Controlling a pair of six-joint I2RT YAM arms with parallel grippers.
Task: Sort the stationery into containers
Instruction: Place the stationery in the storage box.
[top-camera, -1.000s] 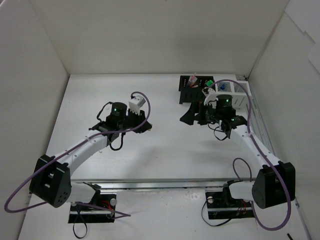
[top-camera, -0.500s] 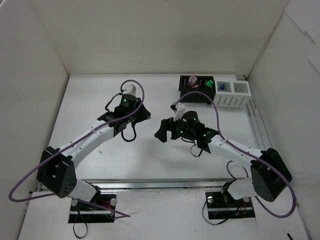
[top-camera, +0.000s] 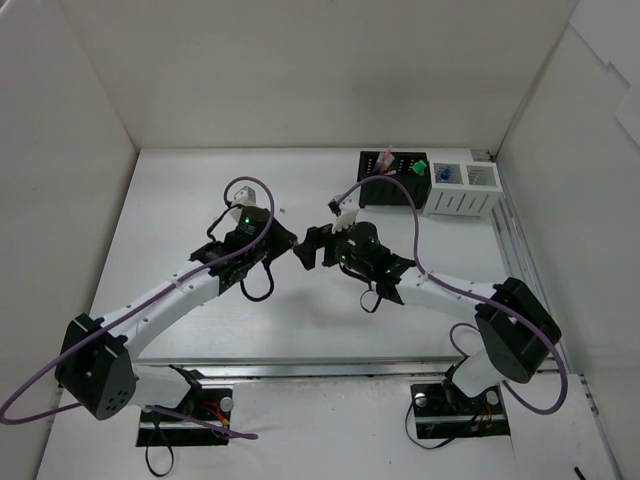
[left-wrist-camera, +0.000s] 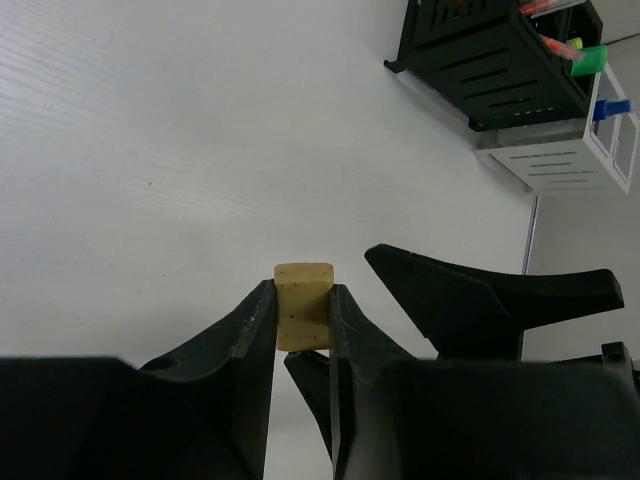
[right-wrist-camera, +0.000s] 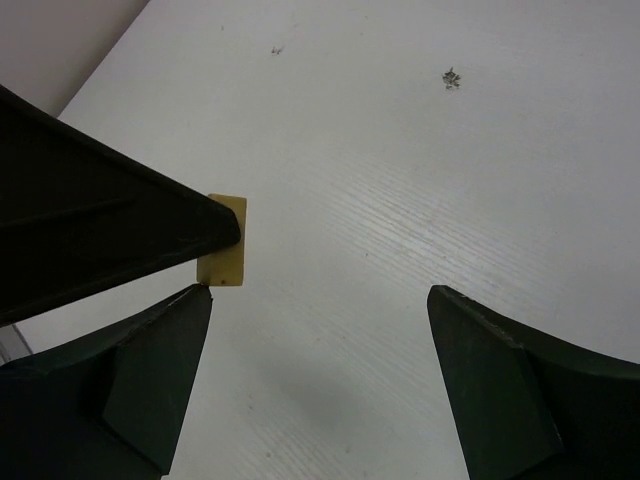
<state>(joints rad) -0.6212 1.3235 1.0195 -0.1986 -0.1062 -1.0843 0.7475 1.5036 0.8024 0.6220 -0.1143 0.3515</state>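
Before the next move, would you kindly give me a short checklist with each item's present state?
1. Tan eraser clamped in left claw: ok.
2. Right claw open: ok.
3. Eraser centred in right claw's gap: not ok, it sits at one side.
4. The two claws not touching: cannot tell.
5. Room left in white bins: cannot tell.

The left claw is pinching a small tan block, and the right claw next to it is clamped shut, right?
Not quite. The left gripper does pinch the tan eraser, but the right gripper beside it is open, not shut: the right wrist view shows its jaws spread wide.
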